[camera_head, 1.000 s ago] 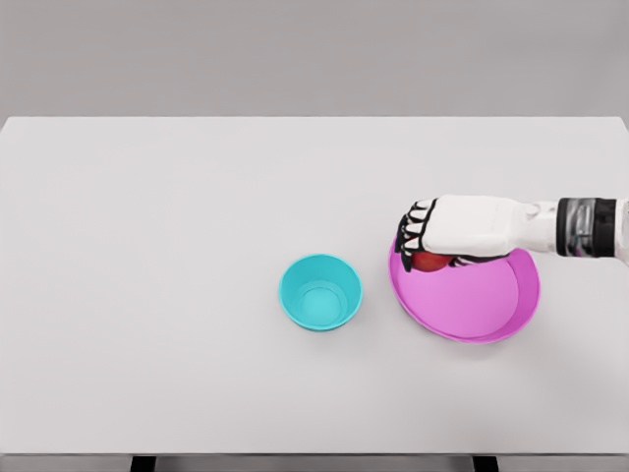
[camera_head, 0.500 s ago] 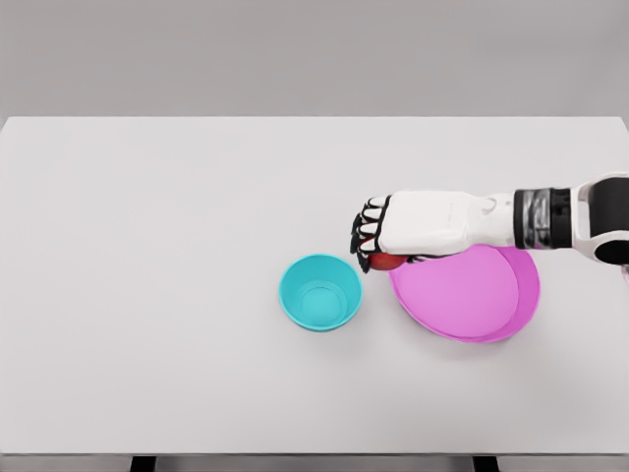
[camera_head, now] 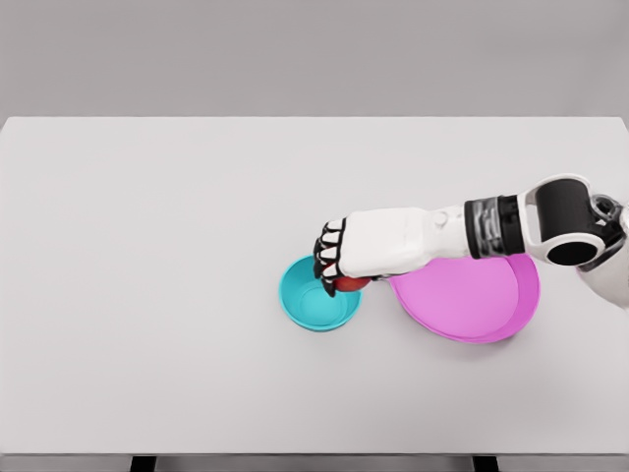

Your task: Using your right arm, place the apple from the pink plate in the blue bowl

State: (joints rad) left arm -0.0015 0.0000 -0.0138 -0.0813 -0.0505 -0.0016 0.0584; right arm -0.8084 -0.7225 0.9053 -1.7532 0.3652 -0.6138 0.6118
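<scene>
My right hand [camera_head: 334,267] reaches in from the right and is shut on the red apple [camera_head: 351,284], of which only a sliver shows under the curled fingers. Hand and apple hang over the right half of the blue bowl [camera_head: 305,306], which stands near the table's middle. Just right of the bowl lies the pink plate [camera_head: 474,299], with nothing on it and my forearm crossing above its far edge. The left arm is out of view.
The white table [camera_head: 157,246] stretches wide to the left and front of the bowl. Its front edge [camera_head: 314,454] runs along the bottom of the view.
My right hand has carried the apple leftward off the pink plate, past the gap, to a spot over the blue bowl. The plate now lies bare.
</scene>
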